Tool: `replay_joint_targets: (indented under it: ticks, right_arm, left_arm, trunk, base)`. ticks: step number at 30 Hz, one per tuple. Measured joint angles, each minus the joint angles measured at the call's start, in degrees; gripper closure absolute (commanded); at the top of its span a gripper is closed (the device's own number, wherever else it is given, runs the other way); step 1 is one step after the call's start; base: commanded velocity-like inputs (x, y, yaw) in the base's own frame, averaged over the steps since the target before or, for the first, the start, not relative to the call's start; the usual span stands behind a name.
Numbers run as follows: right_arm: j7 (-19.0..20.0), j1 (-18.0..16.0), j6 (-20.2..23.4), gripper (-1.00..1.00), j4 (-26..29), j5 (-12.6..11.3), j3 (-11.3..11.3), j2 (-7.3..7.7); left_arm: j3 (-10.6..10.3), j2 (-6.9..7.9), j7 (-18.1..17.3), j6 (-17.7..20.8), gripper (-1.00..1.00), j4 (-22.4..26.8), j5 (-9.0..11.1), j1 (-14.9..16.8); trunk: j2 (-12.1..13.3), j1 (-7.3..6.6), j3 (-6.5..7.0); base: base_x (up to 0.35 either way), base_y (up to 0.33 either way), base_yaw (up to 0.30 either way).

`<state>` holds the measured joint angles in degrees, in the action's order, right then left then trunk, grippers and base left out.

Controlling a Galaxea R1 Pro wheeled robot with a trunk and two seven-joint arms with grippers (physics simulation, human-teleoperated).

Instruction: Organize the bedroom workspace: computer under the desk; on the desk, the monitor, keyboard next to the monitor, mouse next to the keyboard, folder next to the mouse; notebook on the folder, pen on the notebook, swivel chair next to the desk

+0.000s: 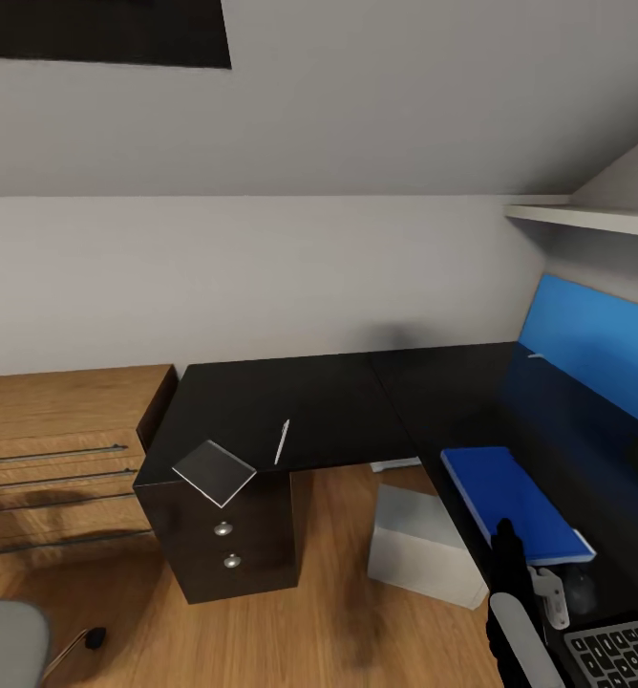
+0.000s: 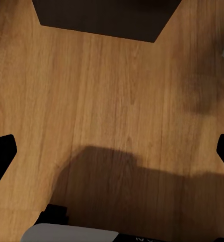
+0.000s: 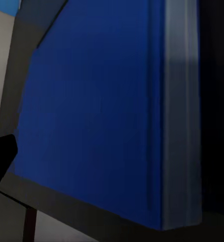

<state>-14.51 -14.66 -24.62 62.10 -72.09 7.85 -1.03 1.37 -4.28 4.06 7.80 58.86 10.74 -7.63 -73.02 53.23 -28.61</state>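
The bright blue folder [image 1: 515, 504] lay on the black L-shaped desk [image 1: 309, 401], near the grey-keyed keyboard [image 1: 617, 652]. The thin grey notebook [image 1: 214, 471] overhung the desk's corner beside the slim white pen [image 1: 282, 441]. The left gripper [image 2: 112, 151] hung spread over wooden floor [image 2: 106, 91]. I couldn't tell the right gripper's [image 1: 506, 547] grip. No writing was legible.

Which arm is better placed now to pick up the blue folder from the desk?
The right arm. Its claw hovers at the near edge of the folder, which looms close in the right wrist view. The left claw faces bare floor.
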Motion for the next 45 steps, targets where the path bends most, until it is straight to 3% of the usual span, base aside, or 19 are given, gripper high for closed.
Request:
replay_joint_targets:
  ticks: [45]
  right_arm:
    - [0.1,0.0,0.2,-1.0,0.0,0.4,-0.7,-0.25]
  left_arm:
    - [0.0,0.06,0.2,0.0,-1.0,-0.1,0.0,0.0]
  trunk:
    - [0.4,-0.21,0.17]
  base:
    - [-0.028,0.0,0.0]
